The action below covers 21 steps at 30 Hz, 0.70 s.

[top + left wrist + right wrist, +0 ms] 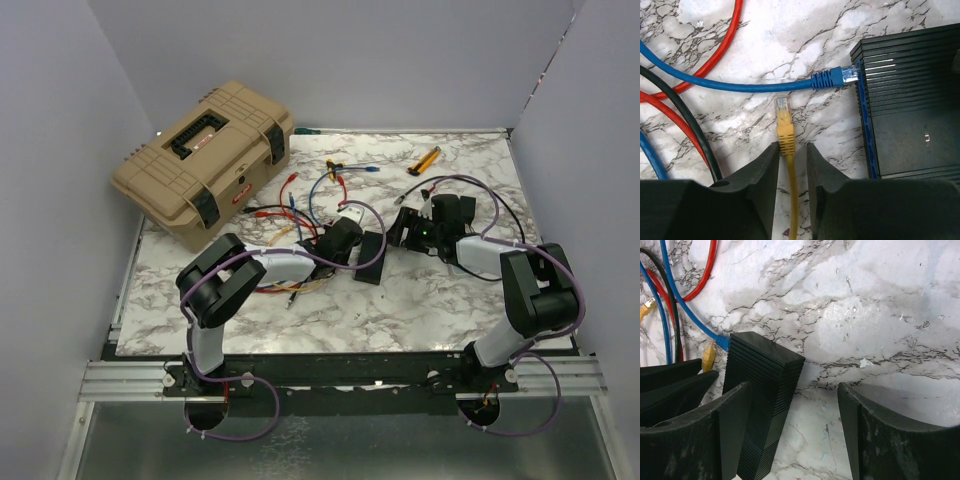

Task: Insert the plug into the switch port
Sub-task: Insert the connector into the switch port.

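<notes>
Lying flat on the counter (805, 40), the yellow plug (782, 106) points away from the left jaws. Its tip stops just short of the blue cable (740, 86), which runs into the edge of the black ribbed box (910, 100).

The left jaws stand narrowly either side of the yellow cable (790, 190), right behind the plug's boot. A sliver of counter shows on one side, so they are not pinching yet. The right jaws are spread wide, with the box's end beneath and beyond one finger.

I take the box for the switch; its free port cannot be made out.

The plug looks light, hard and slick, and its thin clip could snap. The cable is limp and will droop. The best hold is on the rubbery boot, close behind the plug, so the tip does not wander.
</notes>
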### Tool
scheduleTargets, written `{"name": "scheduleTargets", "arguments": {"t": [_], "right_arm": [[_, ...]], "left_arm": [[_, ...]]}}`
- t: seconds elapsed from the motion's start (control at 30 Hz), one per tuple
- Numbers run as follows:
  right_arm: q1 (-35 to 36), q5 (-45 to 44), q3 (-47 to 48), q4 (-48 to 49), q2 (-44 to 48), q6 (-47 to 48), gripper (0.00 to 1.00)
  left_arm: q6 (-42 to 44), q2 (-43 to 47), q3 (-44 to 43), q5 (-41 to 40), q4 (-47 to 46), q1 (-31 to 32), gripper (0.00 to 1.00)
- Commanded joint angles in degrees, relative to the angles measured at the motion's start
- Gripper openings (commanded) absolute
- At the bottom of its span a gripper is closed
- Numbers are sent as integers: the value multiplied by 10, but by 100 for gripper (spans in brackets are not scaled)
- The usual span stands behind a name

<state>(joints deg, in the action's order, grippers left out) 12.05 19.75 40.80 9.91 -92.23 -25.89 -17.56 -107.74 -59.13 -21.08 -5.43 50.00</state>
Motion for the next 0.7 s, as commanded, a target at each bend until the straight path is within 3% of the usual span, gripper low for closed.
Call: {"name": "scheduleTargets", "arguments": {"t": [0.0,0.1,0.17,0.2,0.67], "right_arm": [[2,-17,-10,-13,12,-4,73],[2,-25,-11,-15,17,-6,76],[3,-25,-14,-16,26,-6,97],[6,-27,-17,-16,32,-7,99],[151,-251,64,-226,54,-53,100]], "left_arm": [[-13,-12,3,-7,-7,1,26],[-14,-10,12,-5,-7,1,15],[-12,-8,18,-2,-8,0,7],[-9,-5,22,0,-10,0,3],[19,116,101,59,-25,-33,0]]}}
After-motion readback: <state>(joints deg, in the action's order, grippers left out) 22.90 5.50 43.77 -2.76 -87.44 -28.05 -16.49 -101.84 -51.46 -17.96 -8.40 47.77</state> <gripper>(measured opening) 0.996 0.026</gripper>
